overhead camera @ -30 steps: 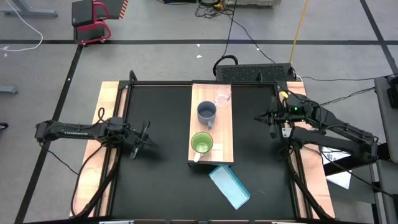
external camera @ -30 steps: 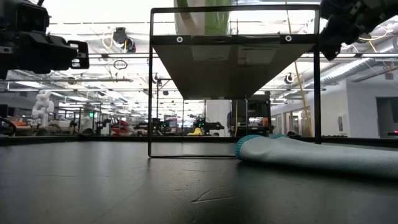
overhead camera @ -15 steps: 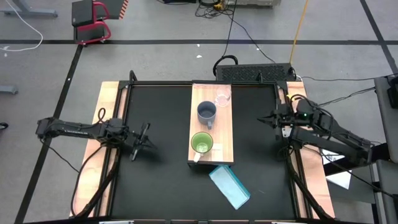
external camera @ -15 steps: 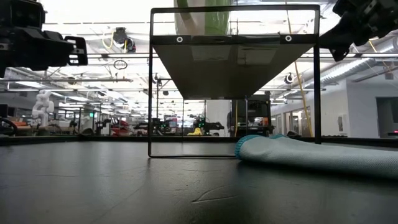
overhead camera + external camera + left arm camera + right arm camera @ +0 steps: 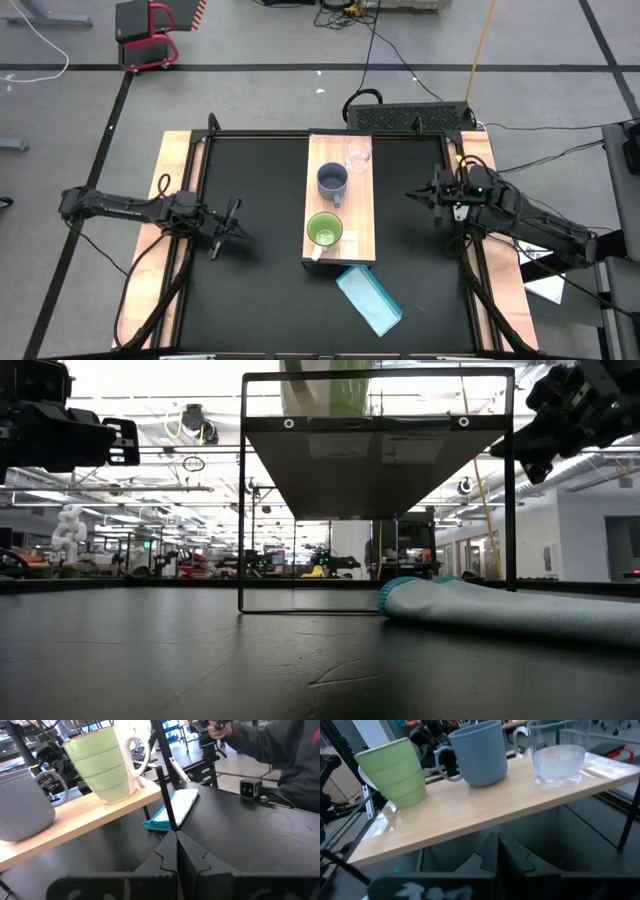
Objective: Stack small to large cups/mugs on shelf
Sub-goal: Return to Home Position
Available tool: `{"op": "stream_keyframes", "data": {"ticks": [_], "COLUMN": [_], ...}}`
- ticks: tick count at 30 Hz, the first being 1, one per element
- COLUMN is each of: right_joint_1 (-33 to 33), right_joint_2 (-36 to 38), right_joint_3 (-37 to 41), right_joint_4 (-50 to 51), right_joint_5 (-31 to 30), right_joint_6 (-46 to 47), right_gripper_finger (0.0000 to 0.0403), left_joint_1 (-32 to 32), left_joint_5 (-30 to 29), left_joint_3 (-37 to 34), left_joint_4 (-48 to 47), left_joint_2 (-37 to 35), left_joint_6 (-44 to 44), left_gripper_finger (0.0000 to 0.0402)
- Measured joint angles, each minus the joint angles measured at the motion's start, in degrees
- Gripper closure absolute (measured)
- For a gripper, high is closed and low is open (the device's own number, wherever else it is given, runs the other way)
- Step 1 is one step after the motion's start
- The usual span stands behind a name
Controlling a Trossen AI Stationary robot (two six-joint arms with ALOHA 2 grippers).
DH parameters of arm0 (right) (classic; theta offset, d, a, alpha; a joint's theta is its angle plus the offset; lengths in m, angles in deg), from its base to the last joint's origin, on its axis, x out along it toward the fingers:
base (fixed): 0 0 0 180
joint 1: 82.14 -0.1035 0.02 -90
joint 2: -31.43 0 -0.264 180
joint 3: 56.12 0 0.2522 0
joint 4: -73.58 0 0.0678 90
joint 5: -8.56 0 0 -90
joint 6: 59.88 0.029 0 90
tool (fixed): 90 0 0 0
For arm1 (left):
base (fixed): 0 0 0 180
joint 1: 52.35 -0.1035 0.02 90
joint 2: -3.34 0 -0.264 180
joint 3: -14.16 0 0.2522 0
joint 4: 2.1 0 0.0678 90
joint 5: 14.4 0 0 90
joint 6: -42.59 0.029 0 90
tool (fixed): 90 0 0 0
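Note:
The light-wood shelf (image 5: 341, 258) stands mid-table on a thin black frame. On its top, from far to near, stand a clear glass cup (image 5: 358, 156), a grey-blue mug (image 5: 332, 181) and a green mug (image 5: 323, 232) with a pale handle. My left gripper (image 5: 232, 216) hovers left of the shelf, shut and empty; its wrist view shows the green mug (image 5: 102, 765) and the grey-blue mug (image 5: 22, 805). My right gripper (image 5: 415, 194) hovers right of the shelf, shut and empty; its wrist view shows the glass cup (image 5: 557, 755), the grey-blue mug (image 5: 477, 755) and the green mug (image 5: 395, 770).
A flat light-blue object (image 5: 370, 300) lies on the black table top by the shelf's near right corner; it also shows in the low view (image 5: 500, 610). Wooden strips (image 5: 170, 200) edge the table left and right. A person's dark sleeve (image 5: 280, 750) shows beyond the table.
My right arm's wrist has drawn back a little toward the table's right edge and then come toward the shelf again; in the low view the gripper has sunk slightly.

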Motion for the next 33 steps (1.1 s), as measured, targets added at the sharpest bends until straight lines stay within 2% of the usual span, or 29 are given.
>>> {"op": "stream_keyframes", "data": {"ticks": [5,11,20,28,33], "right_joint_1": [0.0,0.0,0.0,0.0,0.0], "right_joint_2": [0.0,0.0,0.0,0.0,0.0], "right_joint_3": [6.2,10.7,11.9,12.0,14.8], "right_joint_4": [-10.6,-17.6,-18.1,-16.4,-19.1], "right_joint_5": [0.0,0.1,2.9,3.0,3.0], "right_joint_6": [-0.1,-0.5,-3.3,-5.2,-5.6], "right_gripper_finger": [0.0403,0.0403,0.0403,0.0403,0.0403], "left_joint_1": [0.5,0.5,0.5,0.5,0.5], "left_joint_5": [0.0,0.0,0.0,0.0,0.0], "left_joint_3": [0.0,0.0,0.0,0.0,0.0], "left_joint_4": [0.0,0.0,-0.6,-1.4,-1.4], "left_joint_2": [0.0,0.0,0.0,0.0,0.0], "left_joint_6": [0.0,0.0,0.1,0.2,0.2], "left_gripper_finger": [0.0401,0.0401,0.0401,0.0401,0.0401]}}
